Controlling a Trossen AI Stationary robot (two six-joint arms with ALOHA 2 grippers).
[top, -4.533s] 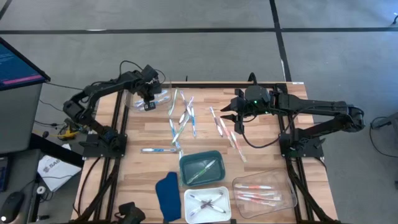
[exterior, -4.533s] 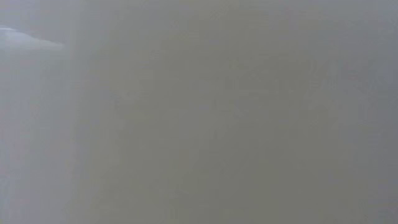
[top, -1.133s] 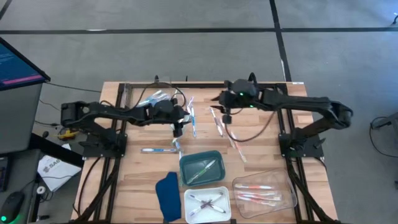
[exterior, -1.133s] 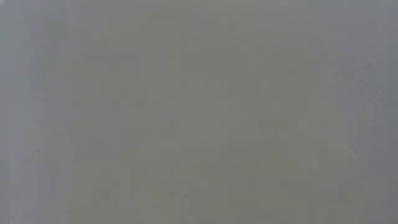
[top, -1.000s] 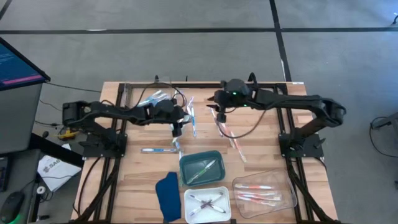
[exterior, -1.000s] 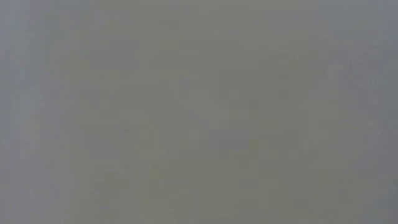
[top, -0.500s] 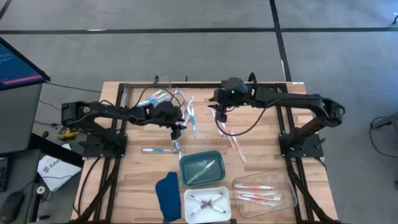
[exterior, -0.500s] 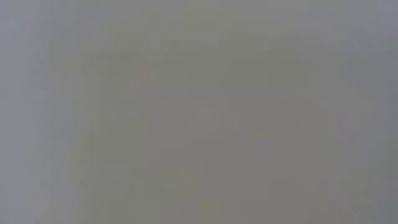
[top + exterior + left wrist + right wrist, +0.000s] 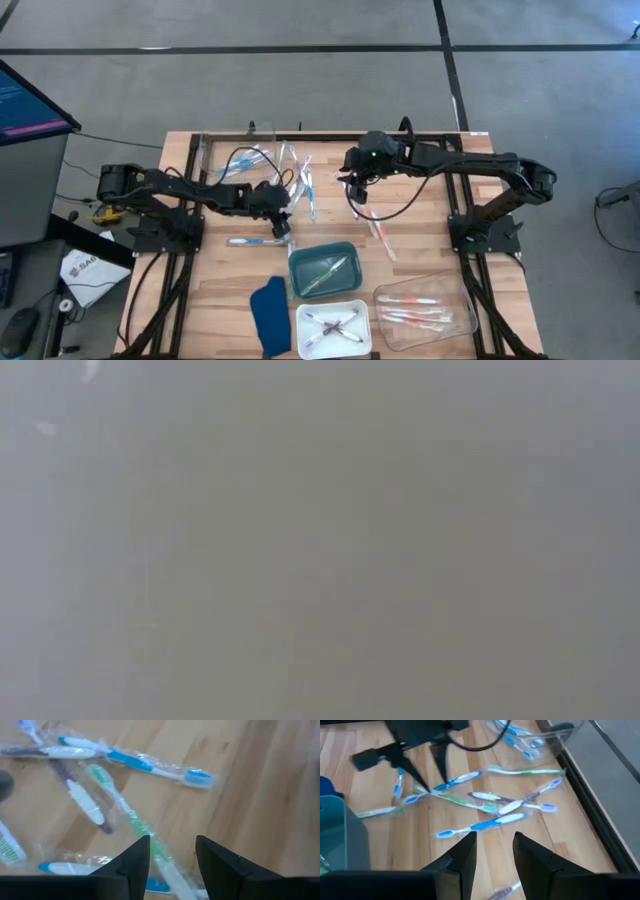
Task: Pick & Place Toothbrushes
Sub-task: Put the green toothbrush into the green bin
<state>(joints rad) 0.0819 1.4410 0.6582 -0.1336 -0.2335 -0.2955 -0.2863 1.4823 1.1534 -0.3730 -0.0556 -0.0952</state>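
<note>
Several wrapped toothbrushes [image 9: 300, 185] lie loose on the wooden table. My left gripper [image 9: 283, 226] slants down over the pile's near end, open. Its fingers stand on either side of a green toothbrush [image 9: 127, 812] that lies flat on the wood. A blue toothbrush [image 9: 145, 765] and a purple-grey one [image 9: 82, 800] lie beyond it. My right gripper [image 9: 356, 192] hangs open above the table, right of the pile. Nothing is between its fingers [image 9: 465, 852]. Pale pink toothbrushes [image 9: 372, 225] lie on the table near it.
Near the front edge stand a teal tray [image 9: 296, 275] holding a green toothbrush, a white tray [image 9: 302, 340] with purple-grey ones, and a clear tray [image 9: 465, 300] with pink ones. A dark blue cloth [image 9: 268, 312] lies left of the trays. A clear container [image 9: 212, 158] sits far left.
My left gripper has moved toward the table's near edge and sunk a little, rolling about its own axis. It now stands over the near end of the toothbrush pile. The toothbrushes have stayed where they were.
</note>
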